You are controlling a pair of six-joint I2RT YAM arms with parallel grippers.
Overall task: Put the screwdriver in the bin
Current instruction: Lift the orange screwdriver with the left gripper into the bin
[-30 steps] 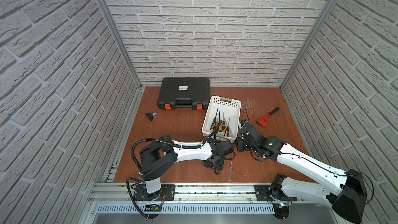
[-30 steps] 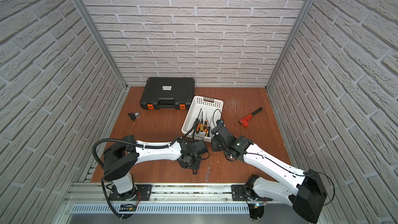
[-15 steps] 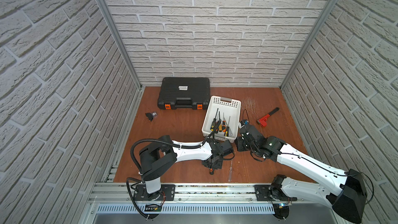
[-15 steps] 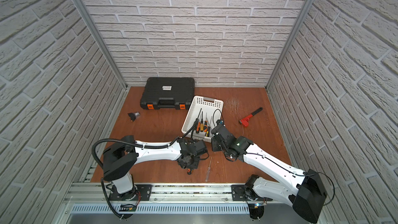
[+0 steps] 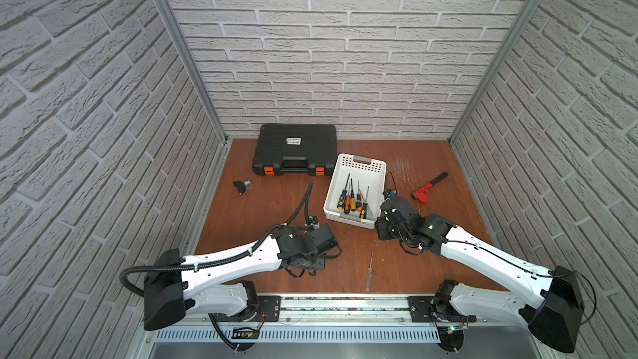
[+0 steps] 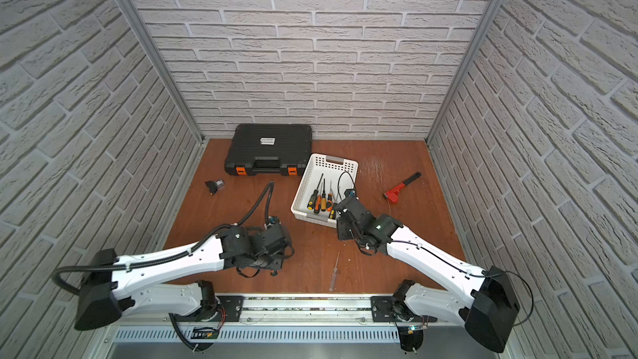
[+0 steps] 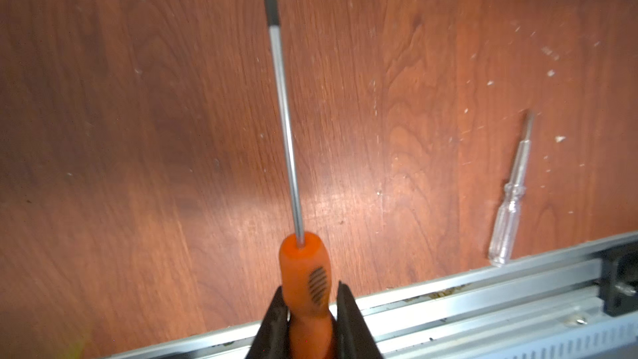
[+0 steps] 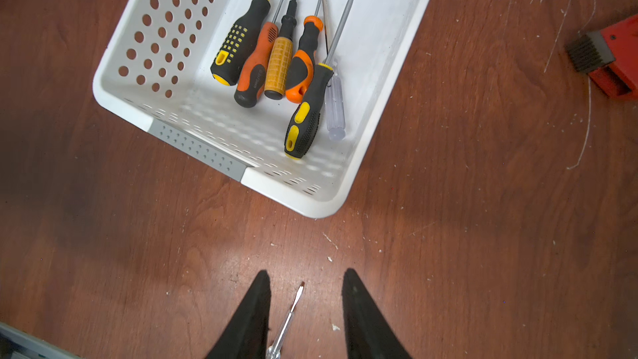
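Orange-handled screwdriver [image 7: 305, 281] is clamped by the handle in left gripper [image 7: 310, 291], over the tabletop [image 7: 138, 132], apart from bin [image 8: 286, 198]. Grip is shown by left wrist cam only; in both top views it's hidden under the wrist. Right gripper [image 8: 305, 272] is held part-open & empty, w/ clear screwdriver [image 8: 286, 326] seen on the table through the gap.

In a top view we see a reddish-brown wooden table [image 5: 269, 208]. A black tool case [image 5: 295, 148] lies on it at the back, left of centre. The white bin [image 5: 361, 159] stands beside it to the right. A red wrench [image 5: 428, 188] lies farther right, a small black object [image 5: 241, 185] toward the left, and a clear-handled screwdriver [image 5: 369, 272] near the front edge.
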